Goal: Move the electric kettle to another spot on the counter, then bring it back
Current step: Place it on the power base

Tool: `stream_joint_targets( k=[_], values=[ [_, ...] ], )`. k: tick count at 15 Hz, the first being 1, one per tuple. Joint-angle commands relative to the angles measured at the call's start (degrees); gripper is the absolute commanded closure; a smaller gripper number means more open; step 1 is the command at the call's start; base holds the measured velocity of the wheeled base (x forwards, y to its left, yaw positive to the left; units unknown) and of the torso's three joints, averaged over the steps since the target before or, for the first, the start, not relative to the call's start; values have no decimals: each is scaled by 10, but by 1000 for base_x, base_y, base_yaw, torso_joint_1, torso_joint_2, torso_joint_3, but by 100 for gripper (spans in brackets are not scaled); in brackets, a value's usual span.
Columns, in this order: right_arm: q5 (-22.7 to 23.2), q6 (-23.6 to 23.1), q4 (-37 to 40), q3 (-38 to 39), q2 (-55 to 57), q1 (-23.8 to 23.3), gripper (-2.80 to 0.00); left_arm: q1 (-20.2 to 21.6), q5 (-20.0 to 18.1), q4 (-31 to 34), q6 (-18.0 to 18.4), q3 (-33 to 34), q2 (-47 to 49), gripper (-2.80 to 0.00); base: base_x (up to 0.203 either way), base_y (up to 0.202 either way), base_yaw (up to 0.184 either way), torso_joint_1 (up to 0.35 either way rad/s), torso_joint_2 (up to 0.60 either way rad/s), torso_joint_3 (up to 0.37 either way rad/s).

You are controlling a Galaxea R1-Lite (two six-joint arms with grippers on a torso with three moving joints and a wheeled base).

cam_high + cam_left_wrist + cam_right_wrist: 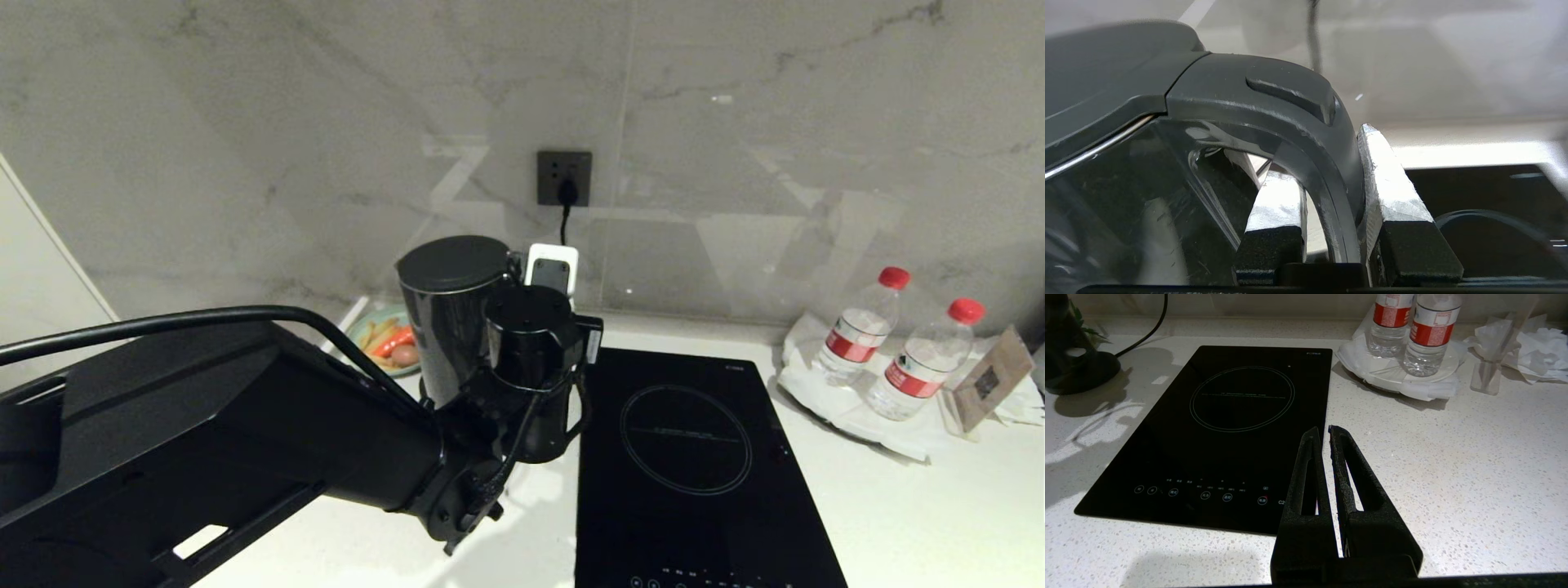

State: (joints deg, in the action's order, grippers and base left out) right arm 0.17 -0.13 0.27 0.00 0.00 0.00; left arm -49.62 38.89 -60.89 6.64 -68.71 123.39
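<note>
Your left claw (1331, 228) is clamped on the electric kettle's (449, 318) loop handle (1306, 134), so it can carry the jug, just left of the hob (694, 465); the right claw (1323, 435) idles, pinched narrow over the table (1453, 465).

Electric kettle (447, 314): glossy black body, matte black lid. Surface (1453, 465): white, finely speckled with grey. Hob (694, 457): black glass, marked with a thin pale ring. Two bottles (861, 336): clear, red caps, red-and-white labels. Wall (245, 122): pale grey marble veining. Left hand (1331, 204): black, fingertips (1392, 183) wrapped in silver-grey.
</note>
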Motion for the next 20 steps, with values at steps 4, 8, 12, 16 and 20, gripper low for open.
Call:
stream_joint_targets(
  k=[4,8,12,16,20],
  values=[
    [0,0,0,0,0,0,0,2,-4,-4,0,-8,-1,0,0,0,0,0,0,0],
    [0,0,0,0,1,0,0,12,-5,-3,-1,-77,40,0,0,0,0,0,0,0],
    [0,0,0,0,1,0,0,46,-5,4,0,-168,119,0,0,0,0,0,0,0],
    [0,0,0,0,1,0,0,79,-6,34,0,-266,185,0,0,0,0,0,0,0],
    [0,0,0,0,1,0,0,96,-7,70,0,-332,229,0,0,0,0,0,0,0]
  ],
)
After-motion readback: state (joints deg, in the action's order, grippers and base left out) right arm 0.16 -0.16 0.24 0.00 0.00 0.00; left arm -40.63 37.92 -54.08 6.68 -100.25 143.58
